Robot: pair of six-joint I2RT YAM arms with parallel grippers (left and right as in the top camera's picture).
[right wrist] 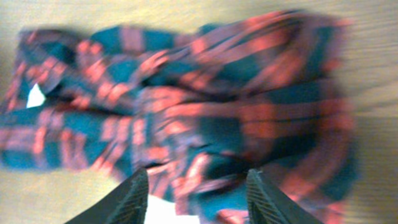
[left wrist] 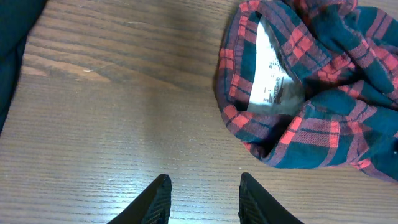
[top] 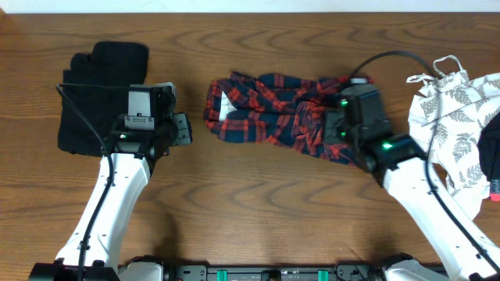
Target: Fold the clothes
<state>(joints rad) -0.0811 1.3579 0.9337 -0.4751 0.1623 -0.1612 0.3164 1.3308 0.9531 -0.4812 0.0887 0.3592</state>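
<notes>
The red-and-navy plaid shirt [top: 273, 113] lies crumpled in the middle of the bench [top: 234, 203], stretched sideways, with its white neck label [left wrist: 270, 81] showing at its left end. The left end effector [left wrist: 204, 186] hangs over bare wood just beside that collar end. Its two fingers are spread and nothing is between them. The right end effector [right wrist: 198, 186] is above the right part of the shirt, its fingers about half open, with the cloth under them. This view is blurred, so I cannot tell if they touch the fabric. A black garment [top: 98, 94] lies at the far left, and a white leaf-print garment [top: 457, 109] at the right edge.
</notes>
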